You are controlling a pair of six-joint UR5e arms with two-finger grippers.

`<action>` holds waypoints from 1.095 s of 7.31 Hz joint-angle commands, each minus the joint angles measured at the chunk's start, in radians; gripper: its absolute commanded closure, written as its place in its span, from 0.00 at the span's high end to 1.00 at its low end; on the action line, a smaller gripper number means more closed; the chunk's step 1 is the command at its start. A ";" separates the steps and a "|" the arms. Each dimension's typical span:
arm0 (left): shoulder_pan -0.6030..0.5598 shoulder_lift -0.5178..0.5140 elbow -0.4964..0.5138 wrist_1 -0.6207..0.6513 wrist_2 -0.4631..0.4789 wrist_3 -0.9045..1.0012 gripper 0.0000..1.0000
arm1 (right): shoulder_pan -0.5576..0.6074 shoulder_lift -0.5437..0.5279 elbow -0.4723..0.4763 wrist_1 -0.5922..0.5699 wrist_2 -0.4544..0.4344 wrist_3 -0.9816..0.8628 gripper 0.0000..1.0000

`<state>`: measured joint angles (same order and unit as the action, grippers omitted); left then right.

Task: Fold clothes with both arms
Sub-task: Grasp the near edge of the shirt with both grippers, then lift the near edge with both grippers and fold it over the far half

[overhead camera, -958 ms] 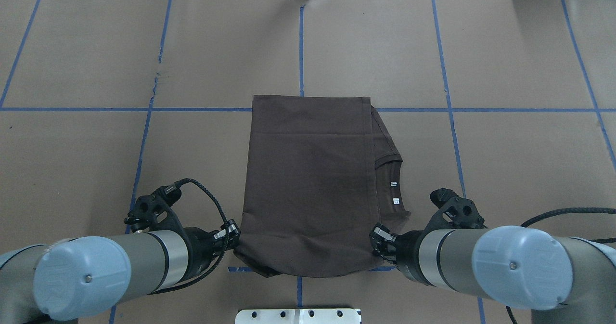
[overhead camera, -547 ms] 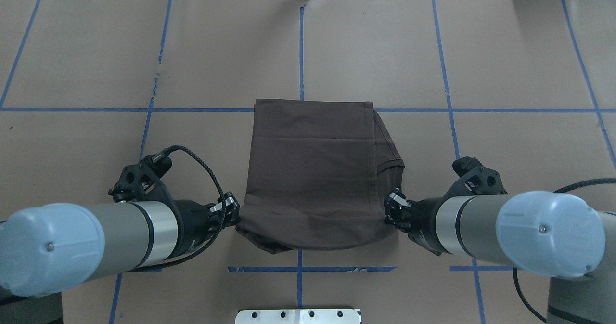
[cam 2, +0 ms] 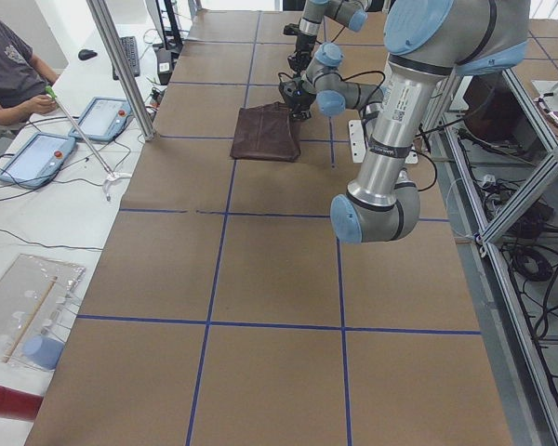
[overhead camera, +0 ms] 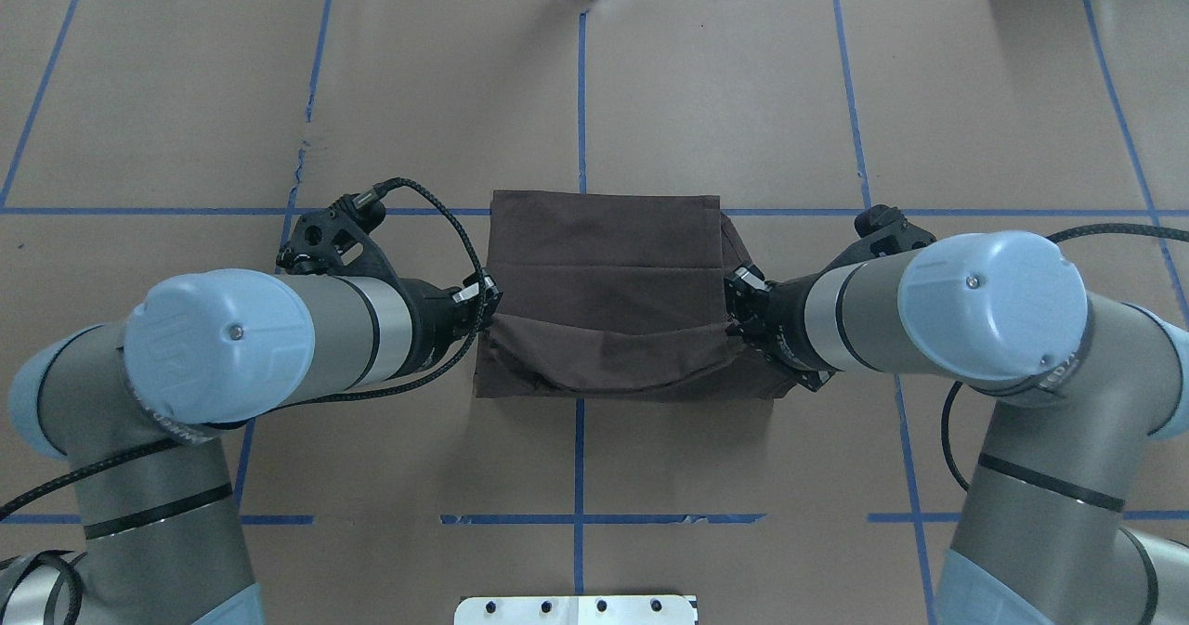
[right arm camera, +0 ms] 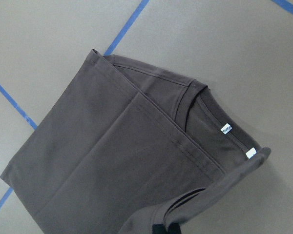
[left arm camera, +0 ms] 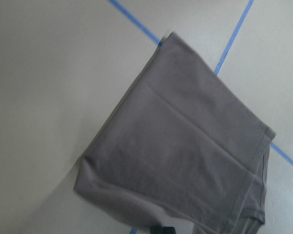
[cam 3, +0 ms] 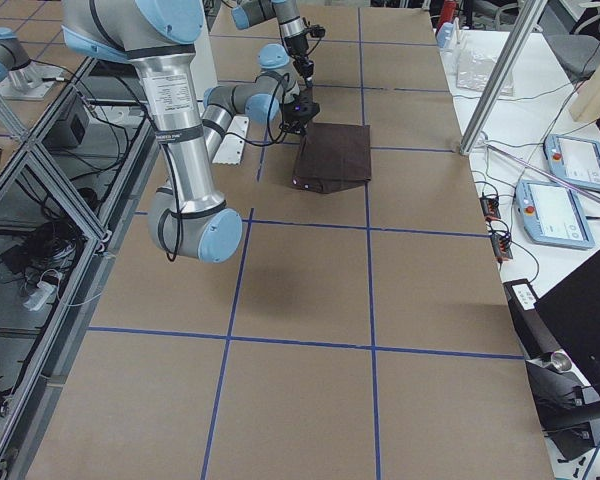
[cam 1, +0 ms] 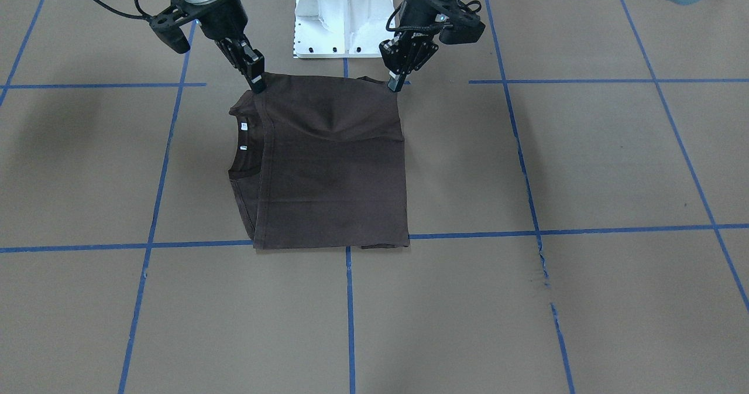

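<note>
Between the two pairs of fingertips, the near edge of the T-shirt is held raised off the table and sags slack in the middle. One near corner is pinched by the left gripper and the other by the right gripper; both finger pairs are pressed onto cloth. Beyond the fingers the rest of the shirt lies flat as a narrow rectangle, its far edge close to a blue tape line.

Step judged: the final cross fold, near edge over far edge. The next move is judged to need both corners carried forward level and in step, lowered onto the far edge, then let go.

The cloth is a thin, matte, brown-grey knit, limp and easily draped. A ribbed collar and white tags are seen on the right fingers' side, partly under the top layer. The table is covered in smooth brown paper.
</note>
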<state>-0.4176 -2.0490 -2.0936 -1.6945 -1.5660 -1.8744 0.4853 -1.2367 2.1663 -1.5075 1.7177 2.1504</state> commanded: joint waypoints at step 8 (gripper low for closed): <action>-0.314 -0.168 0.583 -0.395 -0.009 0.486 1.00 | 0.437 0.382 -0.925 0.477 0.384 -0.484 1.00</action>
<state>-0.7217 -2.2591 -1.4430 -2.0804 -1.5705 -1.4032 0.8809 -0.8597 1.2592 -1.0498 2.0305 1.7006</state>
